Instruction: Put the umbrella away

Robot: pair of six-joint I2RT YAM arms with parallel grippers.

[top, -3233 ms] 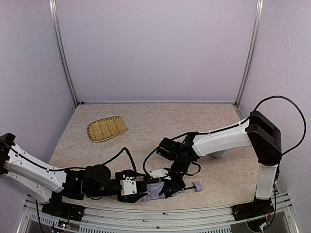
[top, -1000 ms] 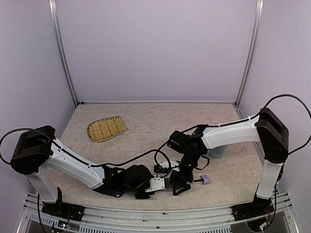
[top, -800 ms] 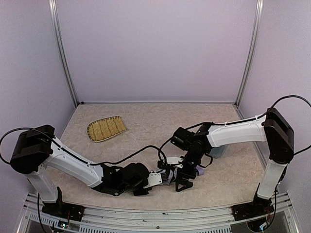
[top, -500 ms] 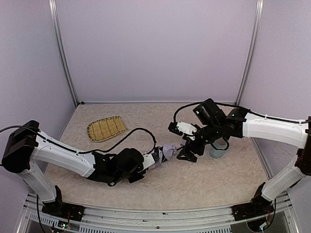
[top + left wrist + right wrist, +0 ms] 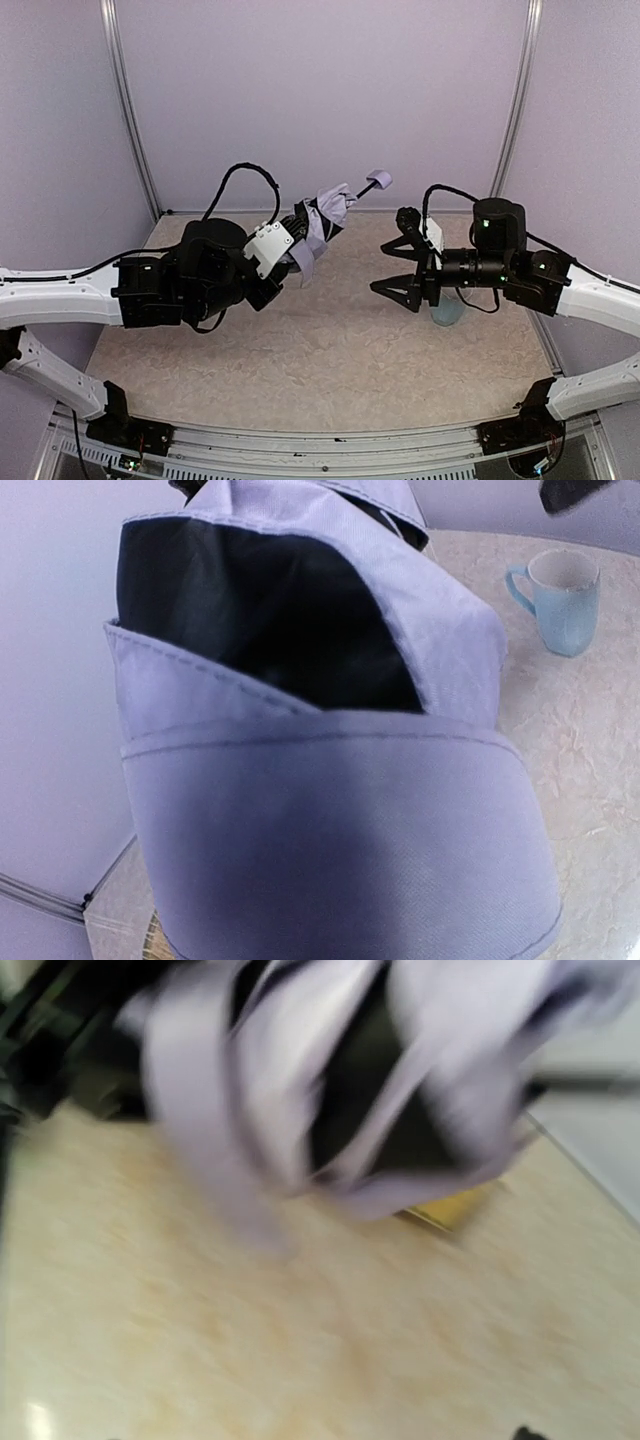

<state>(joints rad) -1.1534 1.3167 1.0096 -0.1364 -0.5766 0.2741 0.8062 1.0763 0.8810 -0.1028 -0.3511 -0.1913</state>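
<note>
The folded umbrella (image 5: pixel 318 228) is up in the air above the middle of the table, with lilac fabric, black folds and its small lilac handle (image 5: pixel 378 179) pointing up and right. My left gripper (image 5: pixel 292 243) is shut on the bundled canopy. In the left wrist view the umbrella's fabric (image 5: pixel 330 820) fills the frame and hides the fingers. My right gripper (image 5: pixel 397 267) hovers to the right of the umbrella, apart from it, its jaws spread and empty. The right wrist view is blurred and shows the umbrella (image 5: pixel 330 1070) ahead of it.
A light blue cup (image 5: pixel 447 311) stands on the table at the right, partly behind the right arm, and the cup (image 5: pixel 562 600) also shows in the left wrist view. A yellow patch of the woven tray (image 5: pixel 455 1208) shows below the umbrella.
The left arm has lifted the umbrella from the table's front edge up and toward the back. The right gripper has drawn away to the right and risen, with nothing in it.
</note>
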